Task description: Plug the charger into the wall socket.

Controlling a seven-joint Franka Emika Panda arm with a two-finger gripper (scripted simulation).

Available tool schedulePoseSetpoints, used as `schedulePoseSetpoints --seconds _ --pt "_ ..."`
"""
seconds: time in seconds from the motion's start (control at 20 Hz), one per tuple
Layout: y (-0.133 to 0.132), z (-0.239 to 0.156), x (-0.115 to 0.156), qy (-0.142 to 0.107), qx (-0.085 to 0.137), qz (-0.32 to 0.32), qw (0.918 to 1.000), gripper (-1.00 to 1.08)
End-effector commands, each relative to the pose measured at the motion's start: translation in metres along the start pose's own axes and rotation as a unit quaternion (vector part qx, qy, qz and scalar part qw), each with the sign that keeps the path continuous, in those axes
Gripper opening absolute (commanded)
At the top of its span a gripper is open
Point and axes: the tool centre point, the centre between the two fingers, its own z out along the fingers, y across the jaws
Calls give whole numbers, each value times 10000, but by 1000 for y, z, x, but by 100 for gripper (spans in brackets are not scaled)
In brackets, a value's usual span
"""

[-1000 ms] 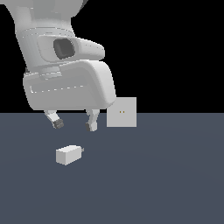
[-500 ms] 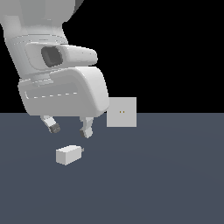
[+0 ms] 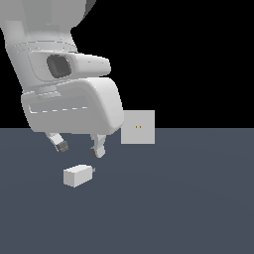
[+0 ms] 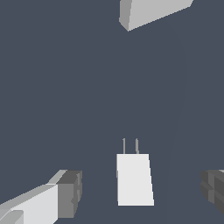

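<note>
The charger (image 3: 78, 175) is a small off-white block lying on the dark grey floor, its thin prongs facing the exterior view's right. In the wrist view the charger (image 4: 134, 178) lies between my two fingers, prongs aimed toward the wall socket (image 4: 151, 12). The wall socket (image 3: 138, 127) is a flat upright square plate with two tiny orange-brown holes, standing further back. My gripper (image 3: 80, 147) hangs open a little above the charger, holding nothing; one fingertip (image 4: 69, 194) shows beside the block without touching it.
The dark grey floor (image 3: 188, 198) stretches across the whole lower scene. The arm's bulky white wrist body (image 3: 74, 104) hides the area just left of the socket in the exterior view.
The arm has moved toward the exterior view's left and lower, bringing the open fingers over the charger. Charger and socket have stayed put.
</note>
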Motion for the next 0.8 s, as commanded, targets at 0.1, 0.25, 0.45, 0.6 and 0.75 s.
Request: schedulePoseSetpoints --seconds 0.1,0.25,0.45,0.6,0.75 --pt "0 10 -4 -5 0 -1 10000 100" --pt "1 22 -9 -8 1 0 10000 100" --pt "1 36 -15 -8 1 0 10000 100" --pt "1 43 -17 -8 1 0 10000 100" --pt "1 45 -18 -8 1 0 10000 100"
